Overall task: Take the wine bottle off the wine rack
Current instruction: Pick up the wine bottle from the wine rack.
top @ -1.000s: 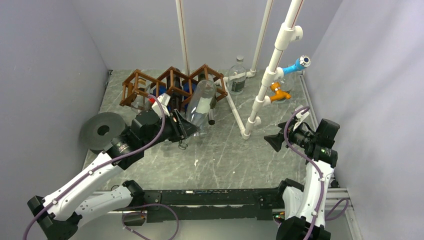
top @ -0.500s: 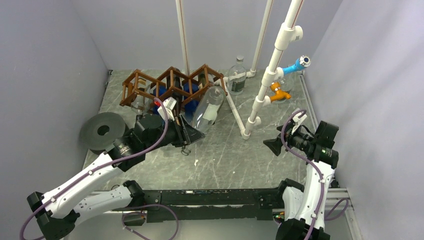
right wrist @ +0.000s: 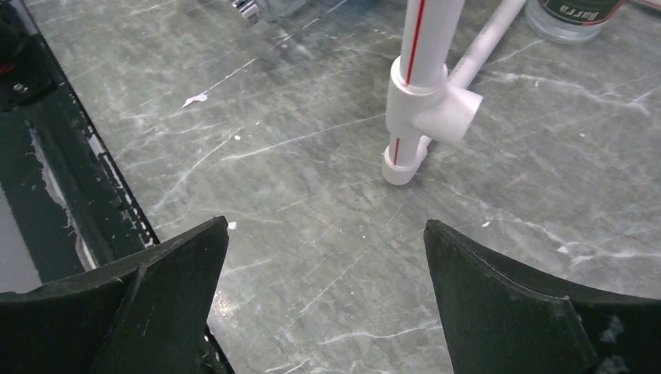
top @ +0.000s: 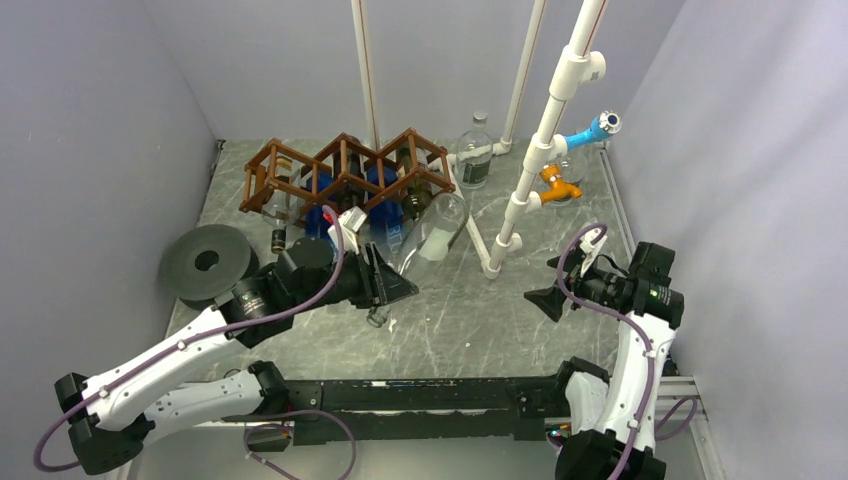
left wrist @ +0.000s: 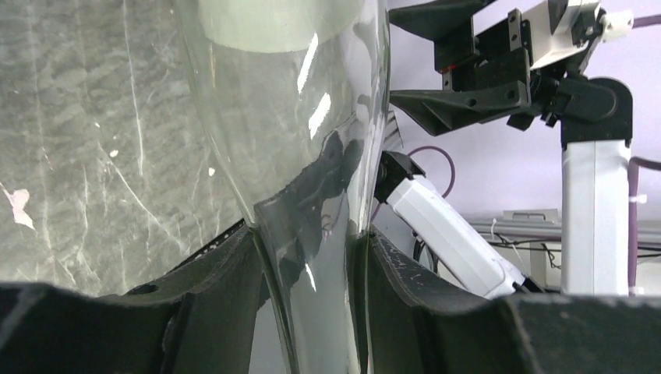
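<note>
Green label (right wrist: 578,9) on upright bottle (top: 474,152) reads "Barra" (cropped).

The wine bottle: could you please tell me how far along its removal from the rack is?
Done: the left end effector is shut on the neck of the wine bottle, whose body is out of the cells of the wine rack. In hand: it hangs tilted, base near the rack's right end. Left: likely pass it to the right end effector. The right end effector is open, moving to get ready for the bottle.
</note>
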`<state>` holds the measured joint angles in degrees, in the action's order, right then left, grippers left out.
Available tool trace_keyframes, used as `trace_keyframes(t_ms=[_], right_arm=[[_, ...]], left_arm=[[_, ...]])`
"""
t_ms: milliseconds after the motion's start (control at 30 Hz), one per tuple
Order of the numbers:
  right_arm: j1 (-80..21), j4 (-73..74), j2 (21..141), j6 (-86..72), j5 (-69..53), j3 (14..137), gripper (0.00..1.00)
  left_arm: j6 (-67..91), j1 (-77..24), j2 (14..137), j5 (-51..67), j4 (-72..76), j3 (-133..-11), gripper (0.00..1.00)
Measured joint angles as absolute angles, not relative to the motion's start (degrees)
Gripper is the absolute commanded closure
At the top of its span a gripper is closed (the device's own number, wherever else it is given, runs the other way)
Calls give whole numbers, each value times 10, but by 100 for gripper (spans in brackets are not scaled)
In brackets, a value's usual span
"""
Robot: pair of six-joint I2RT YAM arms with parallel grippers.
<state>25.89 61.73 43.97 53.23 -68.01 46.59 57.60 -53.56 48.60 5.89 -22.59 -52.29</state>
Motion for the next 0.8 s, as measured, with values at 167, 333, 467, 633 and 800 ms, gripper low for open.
trace_keyframes(t_ms=[167,333,467,633,800], right_arm=[[255,669,445,595,-685,467,0],[244,726,447,672,-691,469,0],[233,750,451,708,-691,470,0],[202,753,453,719,-691,472,0],[153,740,449,712,-691,473,0]], left_arm=[[583,-552,488,65,-249,-523,100],[593,-564,498,67,-270,-523,100],[599,-572,498,67,-284,-523,100],[610,-584,510,68,-286,-523,100],[620,-595,534,73,-286,-523,100]])
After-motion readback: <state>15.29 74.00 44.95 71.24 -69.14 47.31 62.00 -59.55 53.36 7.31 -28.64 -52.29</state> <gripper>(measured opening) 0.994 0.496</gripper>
